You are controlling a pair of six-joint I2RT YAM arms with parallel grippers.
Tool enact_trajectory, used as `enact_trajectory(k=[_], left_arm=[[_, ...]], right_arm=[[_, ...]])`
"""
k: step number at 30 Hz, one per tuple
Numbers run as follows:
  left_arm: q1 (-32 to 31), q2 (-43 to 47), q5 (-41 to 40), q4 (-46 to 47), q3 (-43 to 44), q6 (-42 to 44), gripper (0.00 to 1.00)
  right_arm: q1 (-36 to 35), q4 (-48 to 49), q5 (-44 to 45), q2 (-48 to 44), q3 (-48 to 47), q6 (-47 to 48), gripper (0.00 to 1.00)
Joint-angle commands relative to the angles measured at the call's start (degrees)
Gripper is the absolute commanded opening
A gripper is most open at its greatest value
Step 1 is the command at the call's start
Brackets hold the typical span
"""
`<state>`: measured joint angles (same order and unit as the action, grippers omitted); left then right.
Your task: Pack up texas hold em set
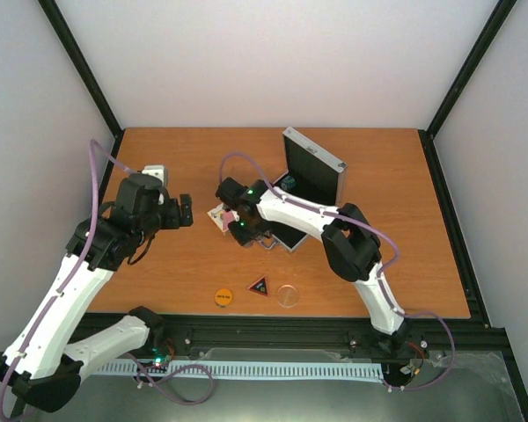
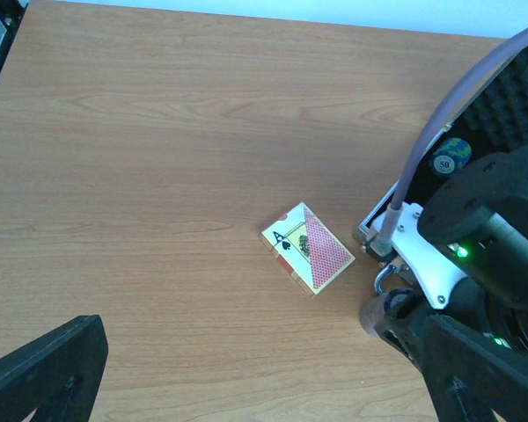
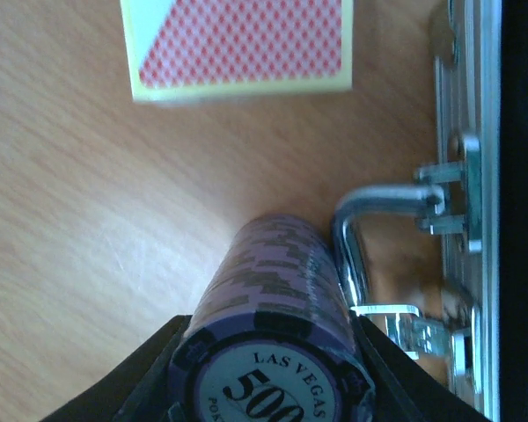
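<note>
white walls (image 1: 273,61) box in the wooden bench (image 1: 405,220). over its left half the left gripper (image 1: 185,211) hangs wide open, empty. mid-bench lies the card pack (image 2: 307,248), then the right gripper (image 3: 268,369) clamps a purple chip stack (image 3: 273,299) beside the open case (image 1: 312,171). orange disc (image 1: 223,296), triangle (image 1: 260,285) and clear disc (image 1: 288,294) sit near the front edge.

Top external: high, behind the arm bases, tilted down over the whole desk (image 1: 185,158); card pack (image 1: 218,217) and case (image 1: 315,165) small, mid-frame. Left wrist: mid-height, angled down across the desk toward the card pack and the case's front corner. Right wrist: very near the desk, chip stack (image 3: 277,299) filling the lower frame, handle (image 3: 370,220) at right, card pack's edge at top. All three share card pack and case front.
</note>
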<state>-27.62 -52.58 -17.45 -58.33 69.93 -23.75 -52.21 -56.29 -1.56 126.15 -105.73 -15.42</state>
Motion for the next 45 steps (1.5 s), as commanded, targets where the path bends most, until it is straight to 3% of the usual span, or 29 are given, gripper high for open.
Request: enact_trajectory(k=[1,12,21,32,45], left_arm=[[0.37,0.94,0.74,0.33,-0.35,-0.26,1.0],[0.37,1.39,2.16,1.92,-2.11,0.07,1.0],[0.37,1.66,3.22,2.05,-3.04,-0.27,1.0],[0.43,1.73,3.7,1.36,-3.13,-0.82,1.0],[0.37,1.95,3.42,0.75,-2.98,-0.83,1.0]], right_arm=[[-1.64,-3.78,4.13,-7.01,1.3,0.32,0.3],[-1.76,-9.3,10.6,-16.03,3.73,-2.36,0.21],[-1.08,-12.18,29.27,-17.02,7.81,-4.74,0.15],[1.17,-7.85,41.57,-17.36,13.15,-1.76,0.15],[4.35,-1.46,47.07,-16.57,17.8,2.67,0.15]])
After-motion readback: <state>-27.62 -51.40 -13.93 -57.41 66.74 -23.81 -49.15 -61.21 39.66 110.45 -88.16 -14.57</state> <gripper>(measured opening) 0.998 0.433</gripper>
